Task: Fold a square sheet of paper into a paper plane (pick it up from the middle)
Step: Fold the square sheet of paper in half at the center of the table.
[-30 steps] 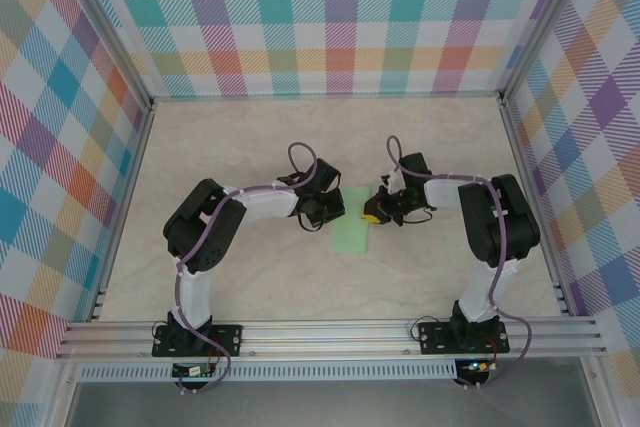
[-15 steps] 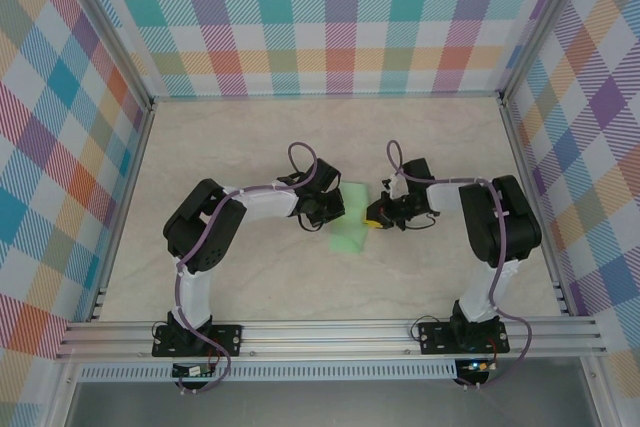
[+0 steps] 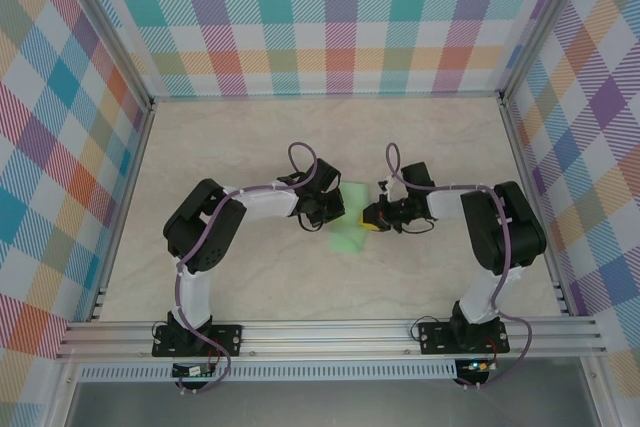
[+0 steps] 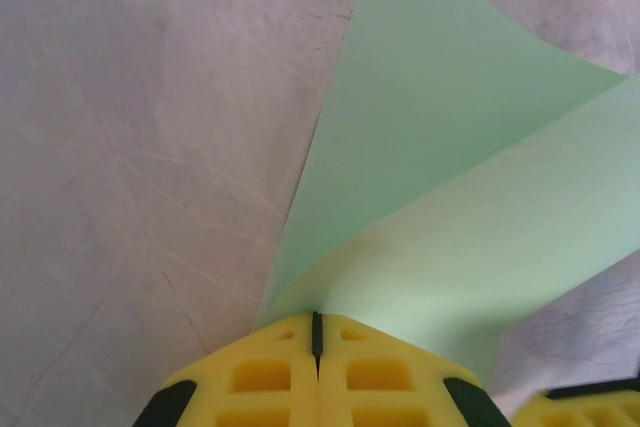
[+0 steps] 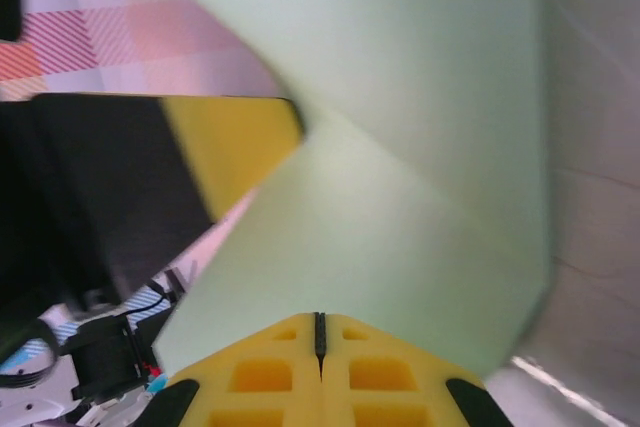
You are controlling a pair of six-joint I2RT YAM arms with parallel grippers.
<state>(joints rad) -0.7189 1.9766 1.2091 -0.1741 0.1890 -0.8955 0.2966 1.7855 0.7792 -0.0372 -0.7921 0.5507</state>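
Paper plane: the paper plane [image 3: 349, 238] was a light green sheet, bent and curving rather than a finished dart. It hung at the middle of the table between the two grippers.
Left gripper: the left gripper [image 4: 316, 332] had its jaws pressed together with only a thin dark seam between them. In its wrist view the green sheet fanned out from that seam, so it looked clamped on the paper.
Left fingers: the yellow pads [image 4: 262, 384] were blocky, with black behind them.
Right gripper: the right gripper [image 5: 320, 332] was closed the same way, and the paper rose straight out from its tips, so it too looked pinched on the sheet.
Spacing: seen from above, the two grippers faced each other, close together but not touching, with the paper spanning the gap.
Paper's near end: it reached toward the arm bases, low over the surface. I could not tell whether it touched.
Table: the table [image 3: 250, 277] was pale and marbled.
Walls: the plaid walls [image 3: 340, 17] stood on three sides.
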